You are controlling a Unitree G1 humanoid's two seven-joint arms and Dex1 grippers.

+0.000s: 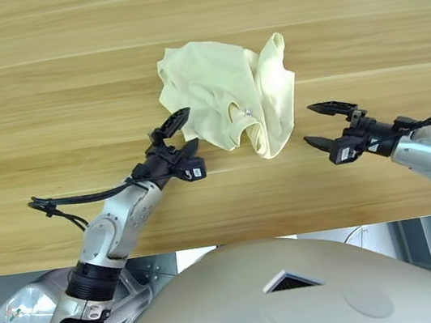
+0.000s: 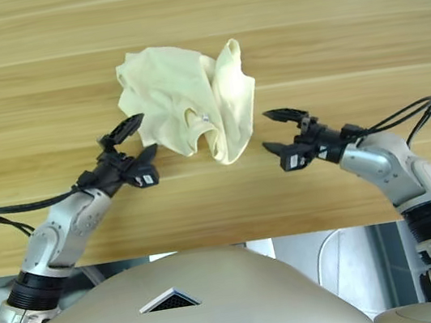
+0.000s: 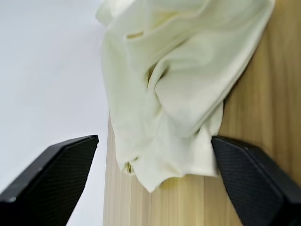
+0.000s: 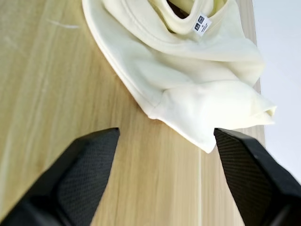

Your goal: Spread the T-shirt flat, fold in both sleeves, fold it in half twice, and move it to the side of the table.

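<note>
The T-shirt [image 1: 230,98] lies on the table [image 1: 38,75], with the left claw [image 1: 191,127] at its left edge and the right claw [image 1: 308,124] near its right.

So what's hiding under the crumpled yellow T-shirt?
The T-shirt lies bunched on the wooden table, which shows all around it. Whatever sits beneath its folds is covered, so I cannot tell.

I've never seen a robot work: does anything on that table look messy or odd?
Only the pale yellow cotton T-shirt: it lies crumpled on the light wooden table, neck label showing, not spread flat. Nothing looks spilled or damaged.
</note>
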